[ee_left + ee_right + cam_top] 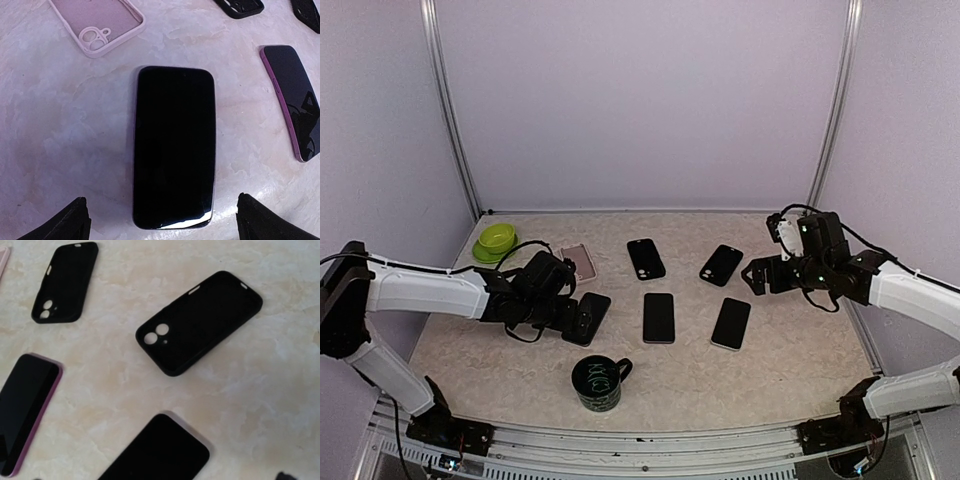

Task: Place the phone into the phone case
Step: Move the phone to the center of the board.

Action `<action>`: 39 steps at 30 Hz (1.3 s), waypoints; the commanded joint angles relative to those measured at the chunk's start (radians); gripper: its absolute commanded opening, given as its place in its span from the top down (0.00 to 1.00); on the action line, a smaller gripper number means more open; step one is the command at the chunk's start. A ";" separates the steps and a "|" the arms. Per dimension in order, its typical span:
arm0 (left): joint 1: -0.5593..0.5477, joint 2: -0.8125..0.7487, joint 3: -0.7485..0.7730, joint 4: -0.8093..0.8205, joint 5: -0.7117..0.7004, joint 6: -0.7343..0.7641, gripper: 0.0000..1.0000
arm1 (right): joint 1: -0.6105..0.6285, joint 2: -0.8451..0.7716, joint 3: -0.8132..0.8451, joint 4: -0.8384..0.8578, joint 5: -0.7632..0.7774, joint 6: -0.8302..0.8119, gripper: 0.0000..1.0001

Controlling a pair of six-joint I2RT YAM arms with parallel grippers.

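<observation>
A black phone point(175, 147) lies screen up on the table, also in the top view point(588, 317). My left gripper point(167, 222) is open, its fingertips point(75, 220) on either side of the phone's near end without touching it. It shows in the top view point(570, 314) too. An empty pink case point(100, 22) lies just beyond the phone point(580, 262). My right gripper point(757, 276) hovers open and empty beside a black case point(200, 322). Only one of its fingertips point(287, 475) shows in the right wrist view.
A second black case point(645, 258), a purple-edged phone point(659, 317) and another dark phone point(731, 323) lie mid-table. A dark mug point(599, 382) stands near the front edge. A green bowl point(497, 240) sits at the back left.
</observation>
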 commanded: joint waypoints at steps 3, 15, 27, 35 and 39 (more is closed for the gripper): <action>-0.007 0.053 0.066 0.029 0.058 0.072 0.01 | 0.008 0.019 0.054 -0.041 -0.021 -0.022 0.00; -0.006 0.192 0.179 -0.045 -0.031 0.071 0.01 | 0.011 0.031 0.068 -0.043 -0.052 -0.036 0.00; -0.004 0.201 0.122 -0.042 -0.005 -0.022 0.01 | 0.017 0.016 0.047 -0.040 -0.047 -0.028 0.00; -0.004 0.202 0.092 -0.015 0.025 -0.027 0.01 | 0.036 0.020 0.042 -0.034 -0.044 -0.016 0.00; -0.006 0.211 0.086 -0.009 0.042 -0.022 0.01 | 0.047 0.025 0.041 -0.038 -0.032 -0.013 0.00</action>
